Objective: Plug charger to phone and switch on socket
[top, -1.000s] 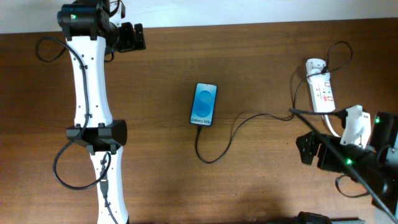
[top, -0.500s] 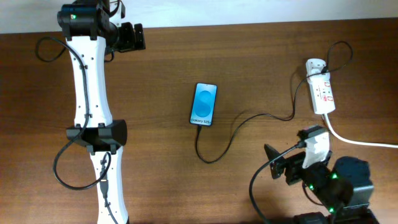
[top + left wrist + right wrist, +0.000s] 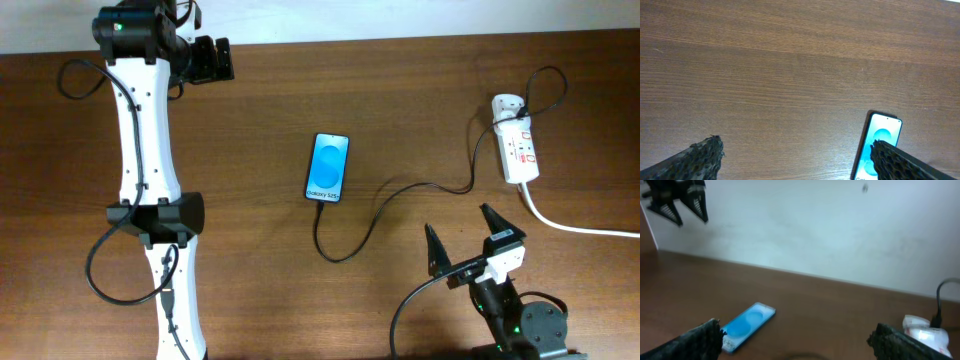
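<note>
Lying flat near the middle of the table (image 3: 260,120), the phone (image 3: 329,168) shows a bright blue screen with a darker oval and small dark lettering inside dark edges. Its long side is tilted slightly. The charger (image 3: 420,184) is a thin black cable that meets the phone's near short edge. How deep the tip sits is too small to tell. From there the cable loops toward the near side, swings right and climbs to a small white adapter at the far end of the socket (image 3: 518,152). The socket is a white strip with red marks near the right edge. Its cord (image 3: 575,226) curves off to the right, and the switch position cannot be read.

Bare wood surrounds the phone on every side, and a wide stretch of it separates the phone from the left arm (image 3: 140,150). The left gripper (image 3: 228,60) sits by the far edge, well apart from the phone. In its wrist view the fingers (image 3: 700,157) are spread wide, and one of them partly covers the phone (image 3: 879,145). The right gripper (image 3: 458,225) is raised near the front edge, between the cable loop and the cord and touching neither. Its jaws gape, with one finger (image 3: 695,340) at each lower corner of its wrist view. That view shows the phone (image 3: 747,325) low on the left, a blurred socket (image 3: 925,334) on the right and a pale wall (image 3: 805,225) behind.
</note>
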